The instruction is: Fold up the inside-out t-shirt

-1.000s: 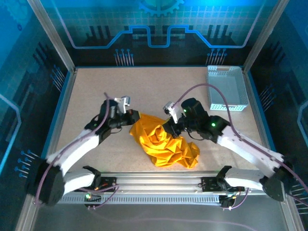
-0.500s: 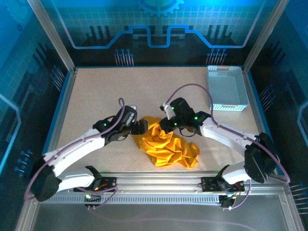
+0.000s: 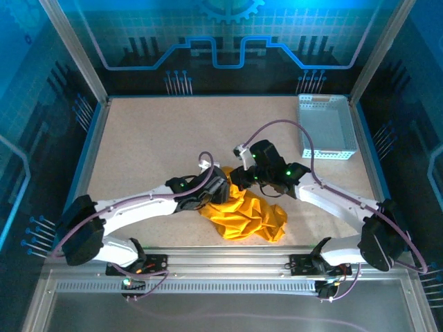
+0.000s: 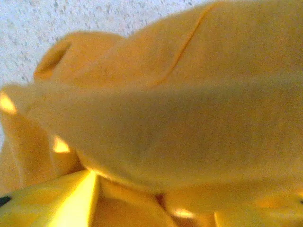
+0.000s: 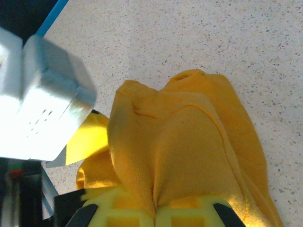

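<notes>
— T-shirt (image 3: 246, 216) lying where, and how is it looking?
— It is sitting crumpled in an orange-yellow heap on the table (image 3: 152, 138), centred near the front edge.
— And the arms?
— Both are leaning in at its far edge. The right gripper (image 3: 239, 178) is pinching a fold between closed fingers. The left gripper (image 3: 220, 188) is pressing into cloth, and its fingers are partly open.
</notes>
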{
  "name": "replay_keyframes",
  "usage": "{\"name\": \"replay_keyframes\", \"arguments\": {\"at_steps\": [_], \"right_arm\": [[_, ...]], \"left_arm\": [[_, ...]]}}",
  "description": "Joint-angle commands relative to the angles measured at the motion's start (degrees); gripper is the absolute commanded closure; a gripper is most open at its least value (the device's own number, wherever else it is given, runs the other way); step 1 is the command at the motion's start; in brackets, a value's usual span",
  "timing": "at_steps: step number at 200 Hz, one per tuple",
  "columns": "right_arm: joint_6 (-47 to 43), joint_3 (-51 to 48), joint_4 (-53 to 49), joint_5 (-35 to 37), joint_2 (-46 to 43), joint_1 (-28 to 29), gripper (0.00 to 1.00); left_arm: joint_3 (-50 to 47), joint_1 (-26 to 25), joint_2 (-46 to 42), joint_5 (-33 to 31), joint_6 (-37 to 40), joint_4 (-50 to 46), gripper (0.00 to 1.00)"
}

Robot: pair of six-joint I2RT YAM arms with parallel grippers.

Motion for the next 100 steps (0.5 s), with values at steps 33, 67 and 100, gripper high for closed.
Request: {"name": "replay_keyframes", "arguments": {"at_steps": [33, 67, 100], "right_arm": [[-0.53, -0.94, 0.06, 0.74, -1.04, 1.49, 1.00], [-1.25, 0.04, -3.11, 7.31, -0.18, 1.91, 1.00], [-1.87, 1.39, -4.81, 8.37, 0.62, -1.31, 1.00]], "left_arm": [[2.97, -0.15, 1.46, -4.33, 2.27, 1.55, 0.64], [2.43, -0.15, -0.97, -1.57, 3.72, 2.08, 0.91], [-3.41, 0.12, -10.11, 11.03, 8.99, 10.23, 1.00]]}}
